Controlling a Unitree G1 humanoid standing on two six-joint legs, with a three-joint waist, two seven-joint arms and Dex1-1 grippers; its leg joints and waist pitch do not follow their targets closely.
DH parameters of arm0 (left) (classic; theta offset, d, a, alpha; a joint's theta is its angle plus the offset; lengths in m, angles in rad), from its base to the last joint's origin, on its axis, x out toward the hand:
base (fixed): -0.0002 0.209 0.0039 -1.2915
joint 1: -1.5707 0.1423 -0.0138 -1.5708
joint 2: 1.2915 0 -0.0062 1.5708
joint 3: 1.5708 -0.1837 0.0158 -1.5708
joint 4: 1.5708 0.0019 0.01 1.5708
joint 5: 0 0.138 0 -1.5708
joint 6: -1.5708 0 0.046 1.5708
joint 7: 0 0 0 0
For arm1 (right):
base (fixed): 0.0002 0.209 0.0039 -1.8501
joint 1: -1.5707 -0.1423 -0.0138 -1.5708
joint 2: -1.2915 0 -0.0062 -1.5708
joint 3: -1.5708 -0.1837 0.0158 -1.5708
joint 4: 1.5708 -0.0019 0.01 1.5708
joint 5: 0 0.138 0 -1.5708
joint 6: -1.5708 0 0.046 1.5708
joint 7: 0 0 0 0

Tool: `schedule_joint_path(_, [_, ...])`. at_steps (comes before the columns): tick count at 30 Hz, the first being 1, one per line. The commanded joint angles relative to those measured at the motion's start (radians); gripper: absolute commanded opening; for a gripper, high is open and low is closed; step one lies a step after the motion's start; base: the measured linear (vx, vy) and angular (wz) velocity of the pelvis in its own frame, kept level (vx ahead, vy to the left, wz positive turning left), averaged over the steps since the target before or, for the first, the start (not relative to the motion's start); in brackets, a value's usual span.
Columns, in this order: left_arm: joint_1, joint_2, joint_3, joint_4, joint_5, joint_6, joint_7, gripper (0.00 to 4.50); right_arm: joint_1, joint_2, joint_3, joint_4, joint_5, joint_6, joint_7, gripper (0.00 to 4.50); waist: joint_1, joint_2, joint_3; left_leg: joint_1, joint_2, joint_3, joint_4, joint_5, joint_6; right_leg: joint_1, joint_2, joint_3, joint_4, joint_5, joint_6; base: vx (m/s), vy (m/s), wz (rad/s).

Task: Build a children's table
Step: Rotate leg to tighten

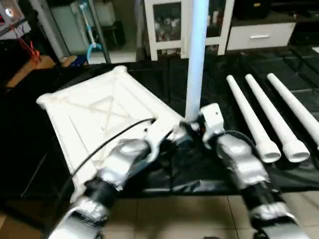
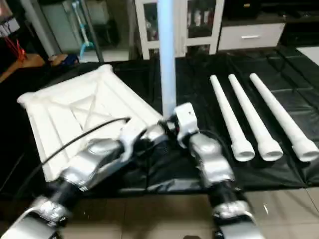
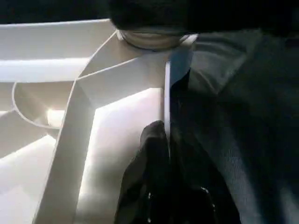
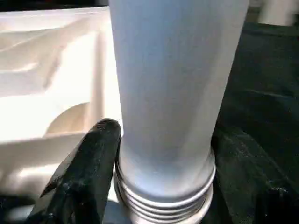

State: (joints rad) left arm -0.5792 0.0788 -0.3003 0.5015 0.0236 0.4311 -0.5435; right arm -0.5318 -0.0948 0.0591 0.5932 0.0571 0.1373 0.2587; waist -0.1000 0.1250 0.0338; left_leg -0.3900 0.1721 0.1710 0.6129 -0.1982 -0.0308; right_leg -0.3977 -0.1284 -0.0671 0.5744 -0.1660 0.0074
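The white tabletop [image 1: 99,109] lies underside up on a black mat, ribs showing. One white leg [image 1: 197,59] stands upright at its near right corner. In the right wrist view the leg's [image 4: 173,93] threaded end sits just above the corner socket. My right gripper [image 1: 192,124] is closed around the leg's base, a black finger [image 4: 88,172] pressed on each side. My left gripper [image 1: 172,134] reaches in from the left and is shut on the thin rim wall of the tabletop [image 3: 117,140] beside that corner.
Three more white legs [image 1: 251,119] [image 1: 279,119] [image 1: 299,107] lie side by side on the mat to the right. A white glass-door cabinet [image 1: 169,25] stands behind. Tiled floor lies in front of the mat's near edge.
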Motion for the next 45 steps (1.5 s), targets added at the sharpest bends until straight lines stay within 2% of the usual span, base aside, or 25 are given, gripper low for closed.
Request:
schedule_joint_path(1, [-0.035, -0.007, 0.015, 0.01, 0.017, -0.007, 0.035, 0.0, 0.003, 0.045, 0.007, 0.061, -0.006, -0.012, -0.037, 2.68, -0.008, -0.017, -0.049, 0.012, 0.021, -0.025, -0.093, -0.509, 0.0, 0.025, -0.012, -0.003, -0.093, -0.529, -0.112, 0.0, 0.0, 0.0])
schedule_joint_path(5, [-0.024, 0.009, 0.01, 0.013, 0.021, -0.023, 0.015, 0.0, -0.005, 0.06, -0.002, 0.043, 0.038, -0.056, 0.058, 2.68, -0.01, -0.014, -0.051, 0.003, 0.025, -0.024, -0.095, -0.482, 0.026, 0.029, -0.012, -0.001, -0.085, -0.449, -0.141, 0.0, 0.0, 0.0])
schedule_joint_path(6, [-0.019, 0.015, 0.009, 0.015, 0.022, -0.028, 0.01, 0.0, -0.007, 0.058, -0.007, 0.034, 0.051, -0.061, 0.09, 3.38, -0.01, -0.015, -0.052, 0.003, 0.026, -0.023, -0.095, -0.477, 0.033, 0.032, -0.012, 0.0, -0.083, -0.427, -0.151, 0.0, 0.0, 0.0])
schedule_joint_path(9, [0.0, 0.038, 0.0, 0.003, 0.018, -0.042, -0.019, 0.0, -0.011, 0.036, -0.015, 0.011, 0.071, -0.065, 0.142, 3.44, -0.008, -0.014, -0.055, -0.002, 0.028, -0.021, -0.094, -0.446, 0.05, 0.036, -0.013, 0.002, -0.077, -0.365, -0.174, 0.0, 0.0, 0.0])
schedule_joint_path(10, [0.01, 0.049, -0.003, -0.005, 0.016, -0.047, -0.034, 0.0, -0.015, 0.021, -0.017, 0.005, 0.077, -0.072, 0.162, 3.74, -0.008, -0.015, -0.056, -0.006, 0.029, -0.022, -0.095, -0.425, 0.056, 0.041, -0.014, 0.001, -0.072, -0.34, -0.183, 0.0, 0.0, 0.0])
schedule_joint_path(13, [0.043, 0.084, -0.016, -0.044, 0.008, -0.059, -0.094, 0.0, -0.03, -0.028, -0.015, -0.007, 0.086, -0.083, 0.239, 3.93, -0.007, -0.017, -0.057, -0.01, 0.03, -0.019, -0.091, -0.382, 0.077, 0.046, -0.015, 0.001, -0.068, -0.294, -0.202, 0.0, 0.0, 0.0])
schedule_joint_path(14, [0.054, 0.095, -0.021, -0.058, 0.002, -0.062, -0.119, 0.0, -0.035, -0.047, -0.01, -0.011, 0.089, -0.083, 0.278, 4.03, -0.004, -0.014, -0.057, -0.005, 0.031, -0.016, -0.089, -0.377, 0.08, 0.04, -0.016, 0.002, -0.069, -0.305, -0.202, 0.0, 0.0, 0.0])
schedule_joint_path(15, [0.079, 0.119, -0.034, -0.097, -0.018, -0.065, -0.18, 0.0, -0.043, -0.085, 0.005, -0.012, 0.083, -0.085, 0.353, 4.03, -0.002, -0.014, -0.059, -0.003, 0.033, -0.015, -0.087, -0.36, 0.084, 0.041, -0.015, 0.004, -0.067, -0.285, -0.209, 0.0, 0.0, 0.0])
schedule_joint_path(17, [0.114, 0.152, -0.056, -0.153, -0.042, -0.072, -0.261, 0.0, -0.048, -0.136, 0.028, -0.022, 0.076, -0.078, 0.44, 4.27, 0.005, -0.016, -0.06, -0.006, 0.035, -0.015, -0.087, -0.324, 0.096, 0.045, -0.015, 0.004, -0.06, -0.238, -0.223, 0.0, 0.0, 0.0])
schedule_joint_path(20, [0.148, 0.191, -0.081, -0.206, -0.059, -0.086, -0.333, 0.0, -0.045, -0.189, 0.046, -0.049, 0.084, -0.056, 0.542, 4.46, 0.024, -0.013, -0.066, 0.004, 0.038, -0.01, -0.079, -0.266, 0.125, 0.044, -0.012, 0.006, -0.049, -0.153, -0.251, 0.0, 0.0, 0.0])
schedule_joint_path(21, [0.165, 0.211, -0.091, -0.235, -0.07, -0.086, -0.369, 0.0, -0.04, -0.221, 0.055, -0.071, 0.095, -0.042, 0.603, 4.46, 0.029, -0.015, -0.067, 0.002, 0.038, -0.01, -0.076, -0.239, 0.134, 0.048, -0.012, 0.007, -0.047, -0.128, -0.253, 0.0, 0.0, 0.0])
schedule_joint_path(22, [0.189, 0.238, -0.104, -0.278, -0.085, -0.078, -0.416, 0.0, -0.03, -0.272, 0.068, -0.101, 0.109, -0.031, 0.694, 4.46, 0.036, -0.013, -0.068, 0.0, 0.038, -0.01, -0.075, -0.181, 0.152, 0.049, -0.013, 0.006, -0.039, -0.084, -0.259, 0.0, 0.0, 0.0])
schedule_joint_path(23, [0.194, 0.245, -0.106, -0.287, -0.088, -0.074, -0.425, 0.0, -0.027, -0.286, 0.071, -0.107, 0.111, -0.031, 0.715, 4.46, 0.046, -0.015, -0.07, 0.003, 0.039, -0.011, -0.07, -0.151, 0.165, 0.051, -0.011, 0.005, -0.035, -0.049, -0.264, 0.0, 0.0, 0.0])
schedule_joint_path(24, [0.198, 0.252, -0.11, -0.294, -0.085, -0.073, -0.429, 0.0, -0.022, -0.303, 0.075, -0.114, 0.113, -0.032, 0.744, 4.46, 0.053, -0.012, -0.069, 0.003, 0.04, -0.009, -0.068, -0.126, 0.177, 0.049, -0.011, 0.007, -0.032, -0.031, -0.268, 0.0, 0.0, 0.0])
schedule_joint_path(26, [0.209, 0.266, -0.111, -0.314, -0.086, -0.066, -0.441, 0.0, -0.008, -0.345, 0.084, -0.133, 0.127, -0.014, 0.823, 4.46, 0.066, -0.012, -0.071, 0.009, 0.04, -0.007, -0.065, -0.108, 0.178, 0.045, -0.008, 0.008, -0.031, -0.023, -0.271, 0.0, 0.0, 0.0])
schedule_joint_path(27, [0.211, 0.268, -0.111, -0.317, -0.087, -0.064, -0.443, 0.0, -0.006, -0.351, 0.085, -0.135, 0.13, -0.011, 0.835, 4.46, 0.073, -0.013, -0.071, 0.009, 0.042, -0.007, -0.066, -0.108, 0.179, 0.048, -0.009, 0.009, -0.03, -0.027, -0.274, 0.0, 0.0, 0.0])
schedule_joint_path(29, [0.215, 0.278, -0.109, -0.327, -0.089, -0.062, -0.449, 0.0, 0.004, -0.379, 0.091, -0.142, 0.145, 0.007, 0.89, 4.46, 0.083, -0.013, -0.069, 0.012, 0.042, -0.004, -0.068, -0.122, 0.173, 0.045, -0.008, 0.011, -0.033, -0.052, -0.274, 0.0, 0.0, 0.0])
schedule_joint_path(31, [0.215, 0.28, -0.109, -0.326, -0.089, -0.063, -0.452, 0.0, 0.011, -0.391, 0.096, -0.148, 0.152, 0.019, 0.917, 4.46, 0.09, -0.01, -0.067, 0.015, 0.043, -0.002, -0.071, -0.157, 0.155, 0.043, -0.008, 0.012, -0.036, -0.089, -0.271, 0.0, 0.0, 0.0])
schedule_joint_path(33, [0.215, 0.285, -0.109, -0.332, -0.091, -0.06, -0.457, 0.0, 0.024, -0.41, 0.11, -0.163, 0.158, 0.042, 0.958, 4.46, 0.096, -0.014, -0.065, 0.015, 0.043, -0.002, -0.076, -0.196, 0.127, 0.044, -0.009, 0.014, -0.039, -0.127, -0.261, 0.0, 0.0, 0.0])
schedule_joint_path(36, [0.213, 0.287, -0.11, -0.337, -0.092, -0.054, -0.462, 0.0, 0.034, -0.421, 0.124, -0.168, 0.153, 0.052, 0.982, 4.46, 0.099, -0.013, -0.065, 0.014, 0.042, -0.003, -0.077, -0.213, 0.109, 0.044, -0.009, 0.015, -0.04, -0.146, -0.253, 0.0, 0.0, 0.0])
schedule_joint_path(37, [0.212, 0.287, -0.111, -0.339, -0.092, -0.052, -0.464, 0.0, 0.035, -0.421, 0.126, -0.166, 0.149, 0.049, 0.983, 4.2, 0.099, -0.013, -0.065, 0.015, 0.042, -0.003, -0.078, -0.215, 0.108, 0.043, -0.009, 0.015, -0.041, -0.15, -0.252, 0.0, 0.0, 0.0])
schedule_joint_path(41, [0.21, 0.29, -0.117, -0.344, -0.094, -0.046, -0.471, 0.0, 0.036, -0.422, 0.134, -0.157, 0.14, 0.047, 0.982, 4.07, 0.099, -0.014, -0.065, 0.013, 0.041, -0.004, -0.078, -0.226, 0.1, 0.042, -0.01, 0.016, -0.043, -0.169, -0.247, 0.0, 0.0, 0.0])
schedule_joint_path(43, [0.21, 0.291, -0.117, -0.345, -0.095, -0.046, -0.472, 0.0, 0.033, -0.417, 0.13, -0.15, 0.138, 0.04, 0.971, 3.77, 0.099, -0.014, -0.066, 0.013, 0.041, -0.004, -0.078, -0.22, 0.098, 0.043, -0.01, 0.016, -0.043, -0.165, -0.246, 0.0, 0.0, 0.0])
schedule_joint_path(45, [0.21, 0.291, -0.117, -0.346, -0.094, -0.046, -0.474, 0.0, 0.03, -0.408, 0.12, -0.15, 0.14, 0.041, 0.96, 3.66, 0.098, -0.013, -0.066, 0.011, 0.04, -0.005, -0.078, -0.216, 0.099, 0.044, -0.009, 0.015, -0.042, -0.161, -0.246, 0.0, 0.0, 0.0])
